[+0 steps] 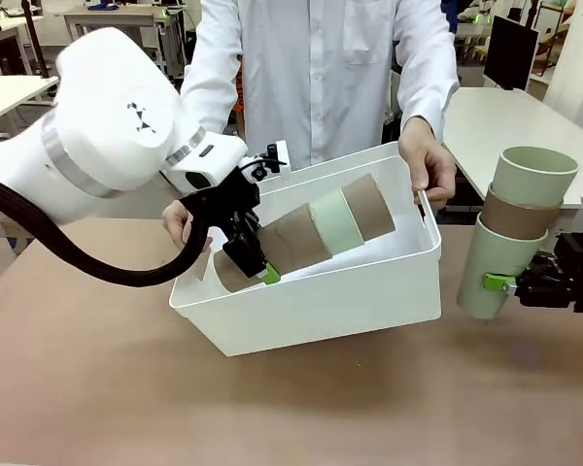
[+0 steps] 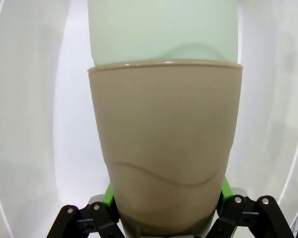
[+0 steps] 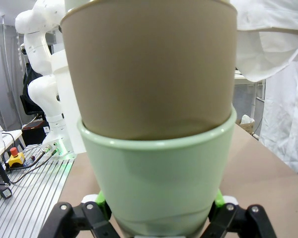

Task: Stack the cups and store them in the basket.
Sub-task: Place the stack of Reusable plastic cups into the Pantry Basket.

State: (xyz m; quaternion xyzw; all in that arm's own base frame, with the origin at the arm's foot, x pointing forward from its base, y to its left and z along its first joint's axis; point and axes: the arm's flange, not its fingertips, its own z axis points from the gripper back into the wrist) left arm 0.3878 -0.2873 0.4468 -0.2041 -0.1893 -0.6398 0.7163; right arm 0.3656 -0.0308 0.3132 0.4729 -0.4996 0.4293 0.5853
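Left gripper [image 1: 253, 264] clamped on the base of the tan-mint-tan cup stack [image 1: 321, 228]. Stack lies tilted inside the basket [image 1: 350, 301], which is tipped, with a person's hand [image 1: 429, 163] on its far rim. Right gripper [image 1: 510, 283] clamped low on the mint-tan-mint stack [image 1: 517, 228], upright, just right of the basket.

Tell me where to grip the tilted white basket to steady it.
Likely the near long rim of the basket, right of middle, pinched from the robot's side: its smooth walls are too wide to span, the person's hand holds the far corner, and the left end effector with its cup stack fills the left part.
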